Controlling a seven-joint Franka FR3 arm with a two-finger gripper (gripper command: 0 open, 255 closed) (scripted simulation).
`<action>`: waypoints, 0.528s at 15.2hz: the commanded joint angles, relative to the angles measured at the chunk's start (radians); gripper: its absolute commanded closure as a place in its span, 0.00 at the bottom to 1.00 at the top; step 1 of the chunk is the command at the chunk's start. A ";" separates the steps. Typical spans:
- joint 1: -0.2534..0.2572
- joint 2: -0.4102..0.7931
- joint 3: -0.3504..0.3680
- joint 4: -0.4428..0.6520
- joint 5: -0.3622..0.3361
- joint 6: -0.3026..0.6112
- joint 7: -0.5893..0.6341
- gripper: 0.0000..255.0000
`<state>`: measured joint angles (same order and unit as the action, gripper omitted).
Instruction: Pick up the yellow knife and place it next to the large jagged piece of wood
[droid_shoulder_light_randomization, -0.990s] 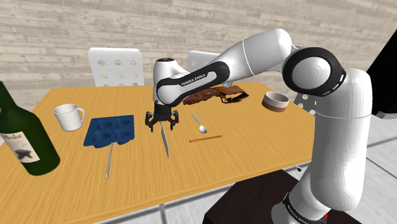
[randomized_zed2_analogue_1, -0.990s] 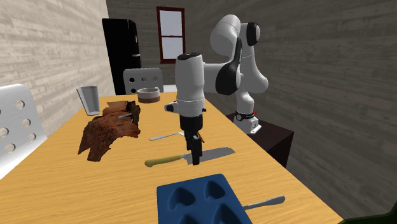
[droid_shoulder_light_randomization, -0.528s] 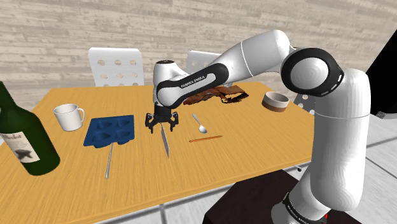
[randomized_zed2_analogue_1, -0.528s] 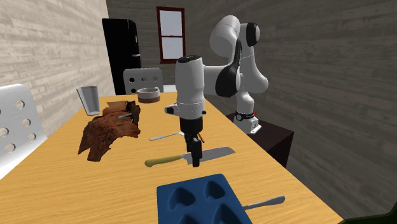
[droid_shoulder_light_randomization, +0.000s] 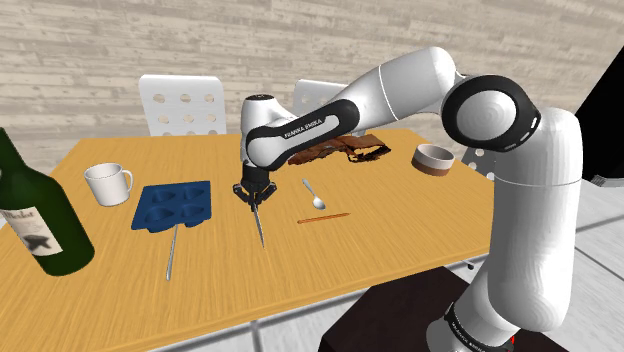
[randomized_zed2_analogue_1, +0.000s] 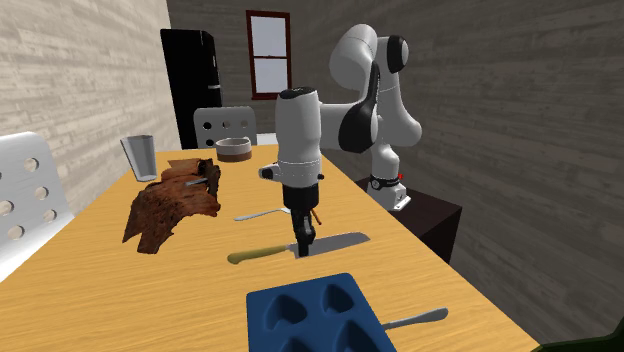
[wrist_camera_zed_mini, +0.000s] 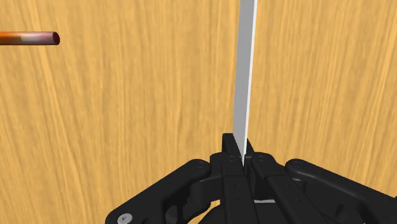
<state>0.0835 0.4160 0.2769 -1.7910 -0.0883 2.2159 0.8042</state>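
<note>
- We are reading "FRANKA EMIKA" in white letters on the arm's (droid_shoulder_light_randomization: 305, 127) dark band, in the shoulder view.
- We are finding the label (droid_shoulder_light_randomization: 25, 228) on the green bottle (droid_shoulder_light_randomization: 55, 255) unreadable.

The yellow-handled, grey-bladed knife (randomized_zed2_analogue_1: 336, 241) stands on its edge, gripped between the closed fingers, near but not touching the brown, jagged piece of wood (randomized_zed2_analogue_1: 166, 210).

Knife (droid_shoulder_light_randomization: 259, 223) lies on table (droid_shoulder_light_randomization: 360, 262) between mould (droid_shoulder_light_randomization: 175, 206) and spoon (droid_shoulder_light_randomization: 313, 193).
</note>
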 joint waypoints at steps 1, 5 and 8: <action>0.000 0.000 0.000 0.000 0.000 0.000 0.000 1.00; -0.002 -0.013 0.002 0.009 0.004 -0.022 -0.002 1.00; -0.004 -0.032 0.005 0.024 0.011 -0.055 -0.005 1.00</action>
<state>0.0811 0.3897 0.2814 -1.7738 -0.0798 2.1732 0.8011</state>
